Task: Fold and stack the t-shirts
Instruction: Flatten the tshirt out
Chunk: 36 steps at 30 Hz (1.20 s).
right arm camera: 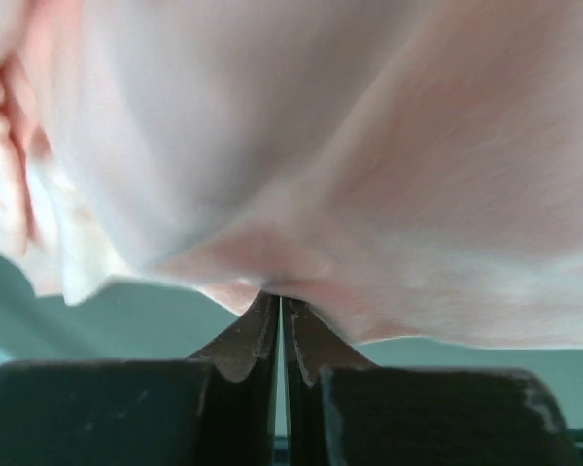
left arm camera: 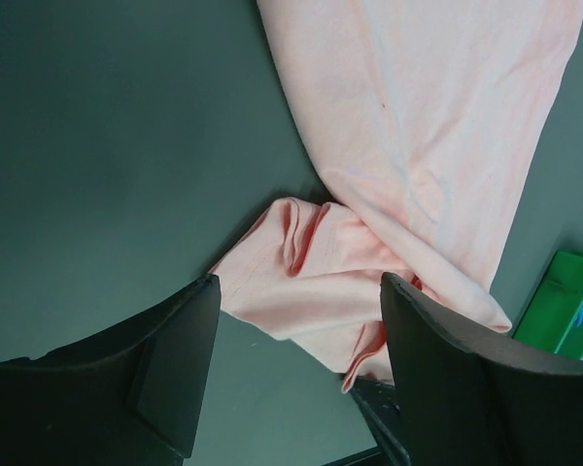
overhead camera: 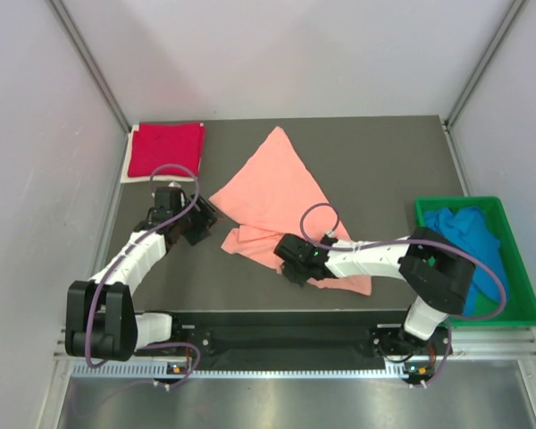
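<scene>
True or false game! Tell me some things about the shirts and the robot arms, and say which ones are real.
1. The red t-shirt lies folded at the far left corner of the table. True.
2. The blue t-shirt is spread flat on the table. False: it lies bunched in the green tray.
3. The right arm has its jaws shut on the pink t-shirt. True.
4. The left arm grips the pink t-shirt too. False: its jaws stand open, holding nothing.

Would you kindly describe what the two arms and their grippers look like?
The left arm and right arm have white shells and black joints, each trailed by a looping purple cable. The left gripper and right gripper are black, with flat, tapering fingers. Small green lights glow on the right arm.
</scene>
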Motion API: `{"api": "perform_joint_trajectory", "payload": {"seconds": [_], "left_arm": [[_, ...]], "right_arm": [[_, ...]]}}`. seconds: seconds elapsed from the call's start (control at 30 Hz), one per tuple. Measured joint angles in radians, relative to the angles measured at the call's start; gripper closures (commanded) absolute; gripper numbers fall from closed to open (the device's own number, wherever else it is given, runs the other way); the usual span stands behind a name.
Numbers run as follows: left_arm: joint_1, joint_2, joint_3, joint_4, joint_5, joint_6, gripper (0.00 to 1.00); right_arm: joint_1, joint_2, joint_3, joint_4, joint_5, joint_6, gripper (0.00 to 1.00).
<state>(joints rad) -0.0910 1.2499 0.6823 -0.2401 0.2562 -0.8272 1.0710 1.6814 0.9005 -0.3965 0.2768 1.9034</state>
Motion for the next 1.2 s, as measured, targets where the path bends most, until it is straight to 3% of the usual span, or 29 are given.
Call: {"api": "perform_joint_trajectory", "payload": {"seconds": [0.17,0.33,0.53,0.7,0.83,0.97,1.0,1.1,1.2], "left_arm": [[0.001,0.000,0.000,-0.007,-0.001,0.010,0.29],[0.004,-0.012,0.000,-0.023,-0.006,0.019,0.29],[0.004,-0.014,0.000,-0.013,0.016,0.017,0.29],[0.004,0.044,0.025,0.016,0.034,0.007,0.29],[0.005,0.153,0.117,0.023,0.010,0.006,0.32],[0.004,0.285,0.256,0.014,-0.015,-0.002,0.40],[0.004,0.312,0.289,0.008,-0.027,-0.004,0.47],[-0.001,0.398,0.407,-0.039,-0.077,-0.005,0.56],[-0.006,0.493,0.534,-0.083,-0.132,-0.002,0.57]], "right_arm": [[-0.059,-0.087,-0.035,-0.079,0.063,-0.080,1.00],[-0.199,-0.296,-0.083,-0.199,0.127,-0.249,1.00],[-0.435,-0.537,-0.220,-0.293,0.129,-0.553,1.00],[-0.560,-0.658,-0.229,-0.367,0.131,-0.768,1.00],[-0.605,-0.694,-0.198,-0.382,0.122,-0.898,1.00],[-0.607,-0.724,-0.179,-0.362,0.087,-0.995,1.00],[-0.607,-0.737,-0.179,-0.357,0.076,-1.012,1.00],[-0.607,-0.764,-0.179,-0.344,0.054,-1.047,1.00],[-0.607,-0.773,-0.180,-0.338,0.040,-1.065,1.00]]}}
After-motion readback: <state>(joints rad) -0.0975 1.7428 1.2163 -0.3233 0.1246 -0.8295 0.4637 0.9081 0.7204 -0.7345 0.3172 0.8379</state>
